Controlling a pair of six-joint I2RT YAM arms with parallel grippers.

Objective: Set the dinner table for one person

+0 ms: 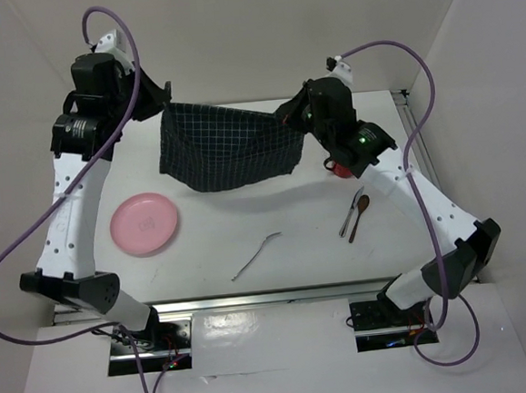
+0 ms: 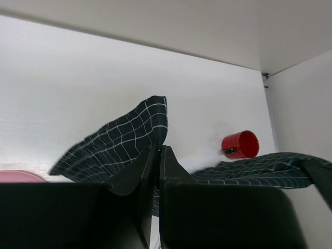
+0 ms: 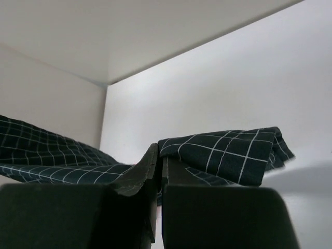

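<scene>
A dark navy checked cloth mat hangs stretched between my two grippers above the back of the white dinner table. My left gripper is shut on the mat's left corner; the wrist view shows the cloth pinched between the jaws. My right gripper is shut on the right corner, with cloth draped over its tip. A pink plate lies at the left. A fork lies at the front middle. A knife and a brown spoon lie at the right.
A red cup stands upright behind my right arm, also in the left wrist view. White walls enclose the table at the back and sides. A silver rail runs along the near edge.
</scene>
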